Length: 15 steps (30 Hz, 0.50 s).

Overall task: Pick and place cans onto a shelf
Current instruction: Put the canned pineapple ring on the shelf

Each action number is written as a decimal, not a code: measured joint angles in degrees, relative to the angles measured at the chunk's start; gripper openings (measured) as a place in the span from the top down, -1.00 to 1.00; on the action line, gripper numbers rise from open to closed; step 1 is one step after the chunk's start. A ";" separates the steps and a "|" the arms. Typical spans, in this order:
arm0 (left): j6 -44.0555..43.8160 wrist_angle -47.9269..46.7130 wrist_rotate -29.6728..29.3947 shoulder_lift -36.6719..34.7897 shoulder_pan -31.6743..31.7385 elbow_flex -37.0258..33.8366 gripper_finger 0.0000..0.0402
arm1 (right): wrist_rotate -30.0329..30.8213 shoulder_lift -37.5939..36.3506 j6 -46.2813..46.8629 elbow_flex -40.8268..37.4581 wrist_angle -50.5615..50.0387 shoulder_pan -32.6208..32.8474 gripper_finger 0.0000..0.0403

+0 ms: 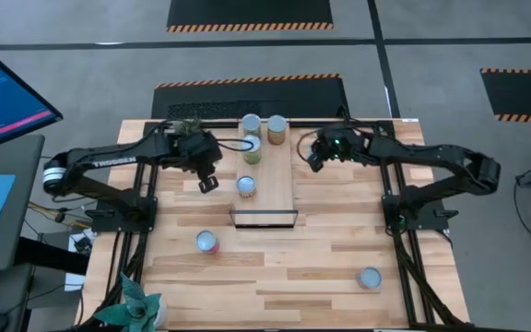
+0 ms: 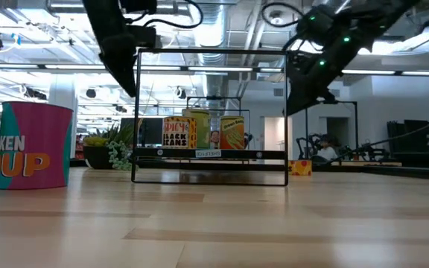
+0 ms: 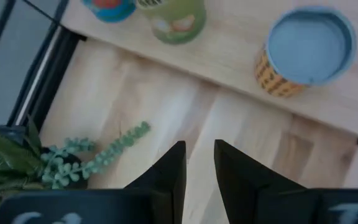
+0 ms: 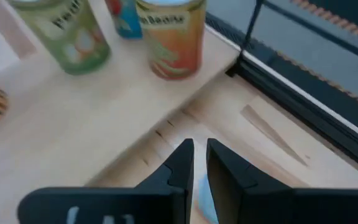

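Even, bright overhead light is falling across the high view; shadows under the arms are staying soft and short on the worktop [image 1: 321, 267]. In the low view, ceiling strip lights [image 2: 222, 68] are glaring at the upper part of the frame w/ arms reading as dark silhouettes against them. The pink can [image 2: 33, 145] at left is looking slightly soft, the foreground wood blurring toward the bottom edge. Both wrist views are showing motion blur: can labels [image 4: 169, 37] are smearing, the plant [image 3: 48, 163] at lower left is going out of focus.
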 joint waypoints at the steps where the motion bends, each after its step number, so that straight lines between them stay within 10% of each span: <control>1: 0.52 1.21 0.01 -0.88 0.48 -1.39 0.64 | 0.00 1.07 -0.35 1.32 -1.94 -0.35 0.66; 15: 10.86 9.84 6.02 -3.15 9.72 -10.01 0.64 | -3.77 10.64 0.36 8.04 -12.93 -4.24 0.66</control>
